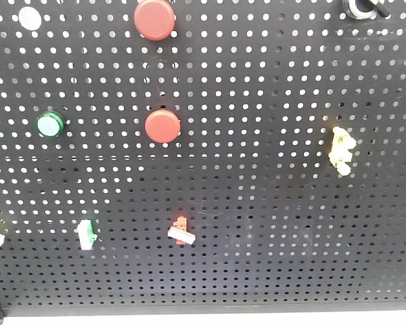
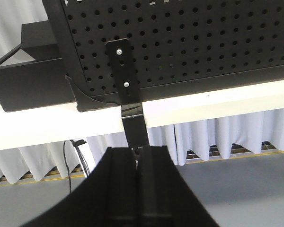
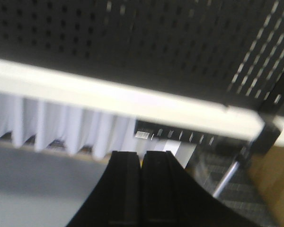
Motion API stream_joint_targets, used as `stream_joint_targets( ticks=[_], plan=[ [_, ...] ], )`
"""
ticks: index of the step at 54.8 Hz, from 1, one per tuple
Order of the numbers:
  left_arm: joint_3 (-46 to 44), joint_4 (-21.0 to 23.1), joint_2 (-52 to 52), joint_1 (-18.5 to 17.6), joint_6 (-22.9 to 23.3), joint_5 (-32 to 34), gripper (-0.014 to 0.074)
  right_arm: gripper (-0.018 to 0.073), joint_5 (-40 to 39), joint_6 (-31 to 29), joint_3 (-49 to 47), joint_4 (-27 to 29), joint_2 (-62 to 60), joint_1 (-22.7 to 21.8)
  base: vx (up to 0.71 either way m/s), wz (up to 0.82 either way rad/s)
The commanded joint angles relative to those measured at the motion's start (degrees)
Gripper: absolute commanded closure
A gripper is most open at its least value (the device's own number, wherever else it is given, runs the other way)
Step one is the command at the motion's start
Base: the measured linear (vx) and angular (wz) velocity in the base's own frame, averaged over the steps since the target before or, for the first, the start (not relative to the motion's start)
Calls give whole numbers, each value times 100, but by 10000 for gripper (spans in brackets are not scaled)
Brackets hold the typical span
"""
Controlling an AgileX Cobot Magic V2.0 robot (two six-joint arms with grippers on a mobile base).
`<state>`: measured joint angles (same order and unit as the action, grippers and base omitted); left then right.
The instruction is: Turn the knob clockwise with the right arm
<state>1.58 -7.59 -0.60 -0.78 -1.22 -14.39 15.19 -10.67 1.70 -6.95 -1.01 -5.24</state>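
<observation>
Knob [image 1: 362, 8]: black, silvery collar, at one o'clock on the pegboard [image 1: 271, 257], cropped by the frame edge. Right gripper [image 3: 141, 163]: fingers pressed together, below the bench [image 3: 109, 97], well apart from it. We judge the approach unstarted; next we must rise and spread them.

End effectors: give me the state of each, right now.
Left end effector: closed, holding nothing.
Right end effector: closed, holding nothing.

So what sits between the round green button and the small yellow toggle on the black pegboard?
The front view shows the lower round red push button between them; the rest is bare black perforated panel.
</observation>
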Motion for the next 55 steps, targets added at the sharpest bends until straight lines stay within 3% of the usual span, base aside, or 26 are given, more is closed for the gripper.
stream_joint_targets(
  ticks=[1,8,23,36,43,48,55],
  plan=[
    [154,47,-100,-17,8,443,603,568,-918,-36,83,-107,-13,-4,0,0],
    [154,47,-100,-17,8,443,603,568,-1284,-36,83,121,-13,-4,0,0],
    [154,47,-100,-17,8,443,603,568,-2140,-72,83,1200,-13,-4,0,0],
    [154,47,-100,-17,8,443,603,568,-3995,-33,77,1272,-13,-4,0,0],
    [154,47,-100,-17,8,443,603,568,-4837,-11,15,1784,-13,-4,0,0],
    [154,47,-100,-17,8,443,603,568,-4757,163,-275,2263,-13,-4,0,0],
    [154,47,-100,-17,8,443,603,568,-4019,145,-1184,2138,24,-4,0,0]
  ],
)
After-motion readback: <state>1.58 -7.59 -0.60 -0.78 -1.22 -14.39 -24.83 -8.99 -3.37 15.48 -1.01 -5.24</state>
